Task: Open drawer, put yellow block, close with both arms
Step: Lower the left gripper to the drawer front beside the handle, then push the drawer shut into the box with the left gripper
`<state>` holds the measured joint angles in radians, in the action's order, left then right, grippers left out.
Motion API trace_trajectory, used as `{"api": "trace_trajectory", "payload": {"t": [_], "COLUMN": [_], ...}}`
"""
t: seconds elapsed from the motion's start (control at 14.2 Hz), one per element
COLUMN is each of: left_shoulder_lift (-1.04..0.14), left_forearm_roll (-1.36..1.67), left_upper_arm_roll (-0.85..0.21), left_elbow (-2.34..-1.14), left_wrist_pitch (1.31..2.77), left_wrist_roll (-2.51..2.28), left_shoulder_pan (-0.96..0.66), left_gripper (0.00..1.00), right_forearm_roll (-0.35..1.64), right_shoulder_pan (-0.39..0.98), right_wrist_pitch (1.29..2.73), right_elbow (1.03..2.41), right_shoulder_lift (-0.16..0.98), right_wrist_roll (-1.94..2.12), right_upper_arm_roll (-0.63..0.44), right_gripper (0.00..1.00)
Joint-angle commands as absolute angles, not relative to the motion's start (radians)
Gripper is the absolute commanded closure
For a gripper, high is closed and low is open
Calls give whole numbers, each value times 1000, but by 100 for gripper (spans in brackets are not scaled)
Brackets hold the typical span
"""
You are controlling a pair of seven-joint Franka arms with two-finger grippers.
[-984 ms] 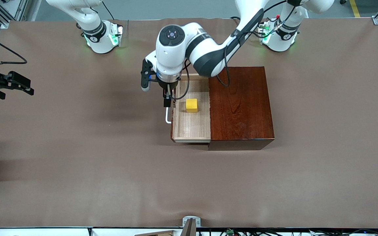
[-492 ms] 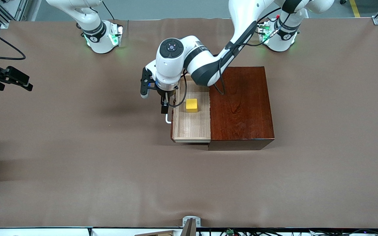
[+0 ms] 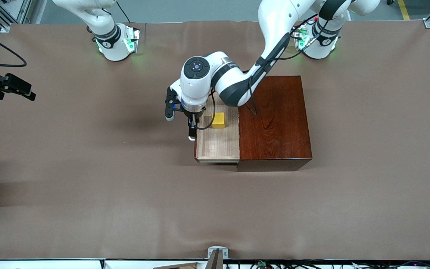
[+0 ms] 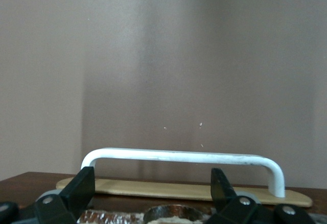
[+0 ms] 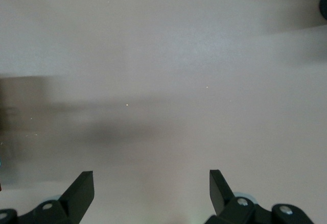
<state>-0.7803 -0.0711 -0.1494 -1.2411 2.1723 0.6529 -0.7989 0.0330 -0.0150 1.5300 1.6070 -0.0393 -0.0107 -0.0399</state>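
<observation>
Drawer (image 3: 217, 144) pulled out of the dark reddish-brown box (image 3: 273, 119) toward the right arm's end of the table, pale wood lining exposed. Yellow block (image 3: 218, 120) already resting on the drawer floor, in the part farther from the front camera, apart from the walls. Left gripper (image 3: 192, 131) lowered right at the white handle (image 4: 184, 157), fingers spread wide and both on the same side of the bar in the left wrist view, not clamped on it; probably so placed to push the front panel inward and shut the drawer. Right gripper (image 3: 21, 89) parked over bare tablecloth at the right arm's end, well apart from the box, fingers wide apart, nothing between them; waiting. Table (image 3: 88, 168) covered in brown cloth. Nothing between drawer front and box mouth to block the slide; block low enough, by the look of it, to clear the box opening.
</observation>
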Motion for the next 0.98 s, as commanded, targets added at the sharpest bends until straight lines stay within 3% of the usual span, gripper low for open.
{"api": "trace_trajectory", "payload": {"t": [0.0, 0.91], "left_shoulder_lift": [-793, -740], "left_forearm_roll": [-104, -123], "left_upper_arm_roll": [-135, -103], "left_elbow": [-1218, -1216], "left_wrist_pitch": [2166, 1879], "left_wrist_roll": [669, 660], "left_shoulder_pan": [-815, -805], "left_gripper": [0, 0], "right_forearm_roll": [46, 46], "right_shoulder_pan": [-34, -31], "right_wrist_pitch": [1506, 1497], "right_elbow": [1612, 1615], "right_shoulder_lift": [-60, -60], "right_wrist_roll": [-20, -17], "right_upper_arm_roll": [-25, -23], "right_gripper": [0, 0]}}
